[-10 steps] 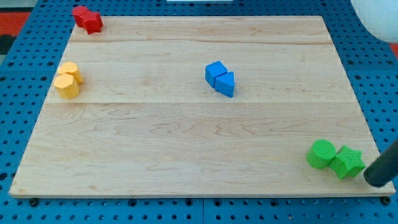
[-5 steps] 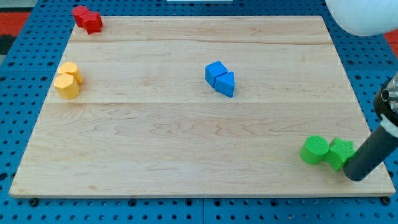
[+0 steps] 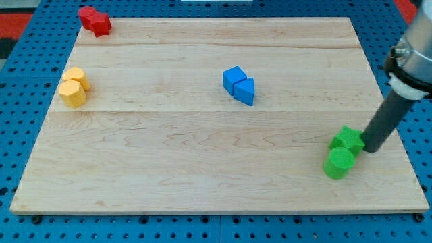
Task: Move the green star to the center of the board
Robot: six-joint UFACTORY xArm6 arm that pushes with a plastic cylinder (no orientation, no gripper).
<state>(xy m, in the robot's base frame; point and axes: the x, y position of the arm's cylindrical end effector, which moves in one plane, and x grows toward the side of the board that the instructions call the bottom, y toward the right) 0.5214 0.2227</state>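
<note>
My tip (image 3: 370,150) bare rod, no fingers, touching green star (image 3: 349,139) on view's right side; board (image 3: 202,175) centre lies view's left, slightly up.

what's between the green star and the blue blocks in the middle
Nothing: in the camera view only bare board lies between the green star and the blue blocks. My tip sits on the star's right.

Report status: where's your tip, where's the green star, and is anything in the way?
My tip against the green star's right side. Star near the board's lower right, far from center. Green cylinder touching star below; blue blocks sit near center.
</note>
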